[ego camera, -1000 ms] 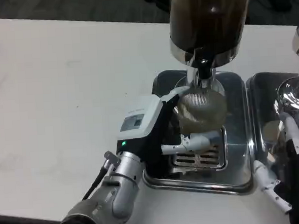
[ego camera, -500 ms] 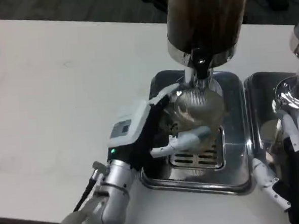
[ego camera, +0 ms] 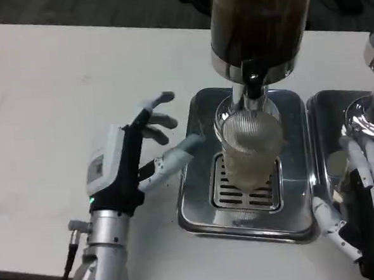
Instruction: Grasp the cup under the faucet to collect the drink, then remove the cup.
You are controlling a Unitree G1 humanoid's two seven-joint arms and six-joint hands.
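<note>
Cup (ego camera: 249, 150), clear and ribbed, stands on the slotted grate of the drip tray (ego camera: 200, 206), directly under the faucet (ego camera: 252, 85), with pale liquid in it. The left hand (ego camera: 132, 161) hangs just left of the drip tray, off the cup, its fingers spread wide and holding nothing; the longest white fingertip (ego camera: 188, 143) reaches toward the tray's left rim. Above the faucet rises the dark drink dispenser (ego camera: 260, 21), which overhangs the cup's rim. Right of the drip tray lies a second metal tray (ego camera: 323, 138), and there the right hand (ego camera: 365, 167) shows at the frame edge with white fingers pointing forward; whether it grips anything cannot be told. All stands on the white table (ego camera: 58, 103).
</note>
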